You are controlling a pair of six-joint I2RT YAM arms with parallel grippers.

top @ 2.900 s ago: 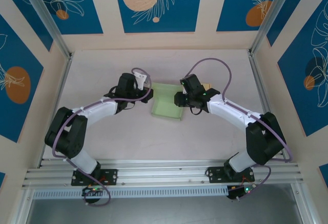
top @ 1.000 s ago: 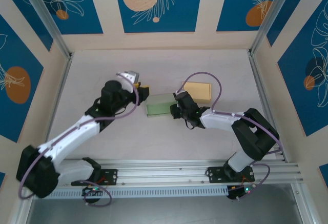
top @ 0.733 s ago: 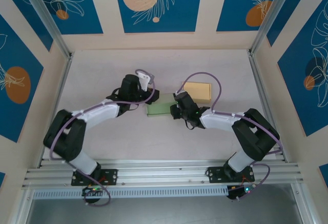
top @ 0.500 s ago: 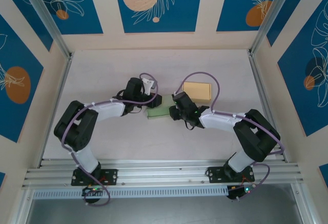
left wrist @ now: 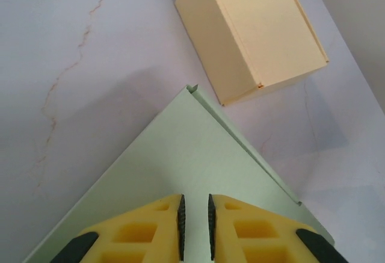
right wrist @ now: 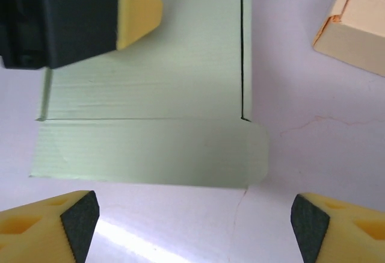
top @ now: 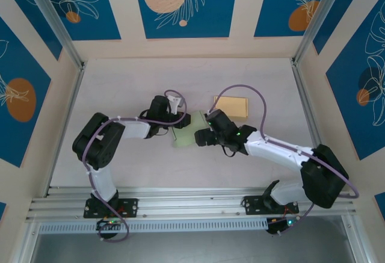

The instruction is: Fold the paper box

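Left gripper (left wrist: 195,216) is closed to a slit, down on the green paper box (left wrist: 198,154); pinching or pressing, I cannot tell. Right gripper (right wrist: 195,221) is hanging wide apart above its tabbed flap. Box is lying at centre of the top view: light, floppy card, I reckon, best taken at a flap edge. Yellow box (top: 231,105) is crowding the upper right.

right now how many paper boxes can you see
2: the unfolded green box lying flat in the middle, and a tan box just behind it to the right. None looks hidden.
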